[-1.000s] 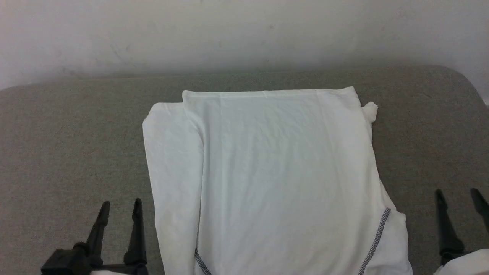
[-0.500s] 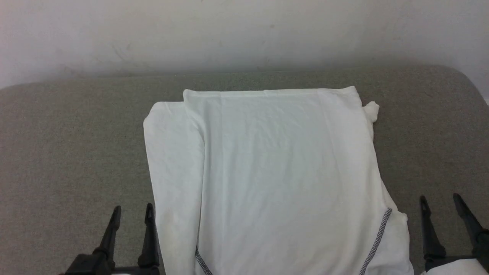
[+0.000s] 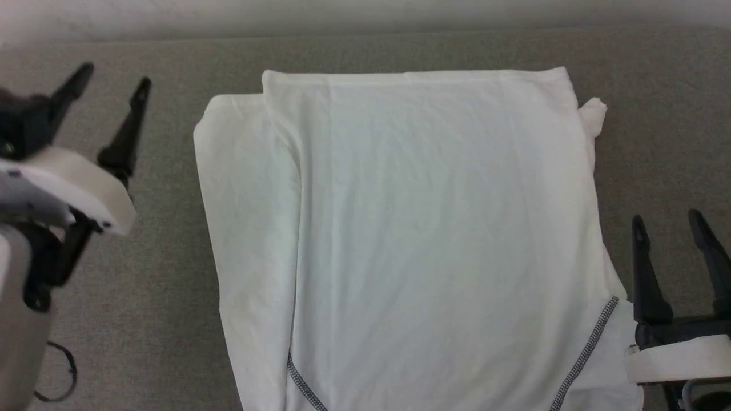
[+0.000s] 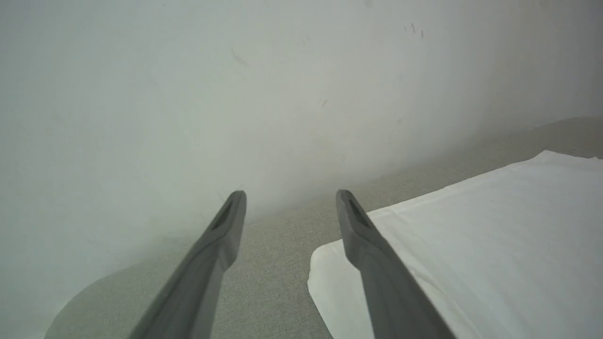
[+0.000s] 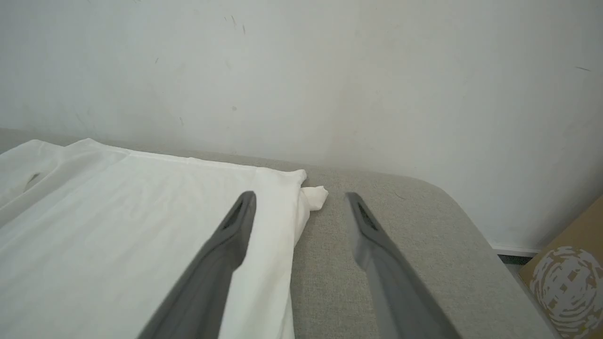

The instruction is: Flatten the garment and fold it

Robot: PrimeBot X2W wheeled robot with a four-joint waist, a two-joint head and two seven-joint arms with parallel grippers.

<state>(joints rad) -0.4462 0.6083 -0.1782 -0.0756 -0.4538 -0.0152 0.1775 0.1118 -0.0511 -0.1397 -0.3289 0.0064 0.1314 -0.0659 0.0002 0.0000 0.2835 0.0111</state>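
Observation:
The white garment (image 3: 411, 228) lies flat on the grey surface (image 3: 657, 148), its sides folded inward into a long rectangle, with grey zigzag seams near the bottom. My left gripper (image 3: 114, 79) hovers open over the surface to the left of its far left corner. On the garment's lower right side my right gripper (image 3: 667, 222) stands open, just off the cloth edge. In the left wrist view the left gripper (image 4: 289, 194) is empty beside the garment (image 4: 471, 235) corner. The right gripper (image 5: 299, 195) is empty too, straddling the garment (image 5: 141, 212) edge.
A pale wall (image 3: 365, 11) runs along the far edge of the grey surface. A small bunched sleeve end (image 3: 594, 111) sticks out at the garment's far right corner. A cardboard box (image 5: 565, 278) stands past the surface's right end. A dark cable loop (image 3: 63, 371) hangs by my left arm.
The head camera has tilted down, so the whole picture shifted. My left gripper has moved forward to near the garment's far left corner. The right gripper edged forward a little.

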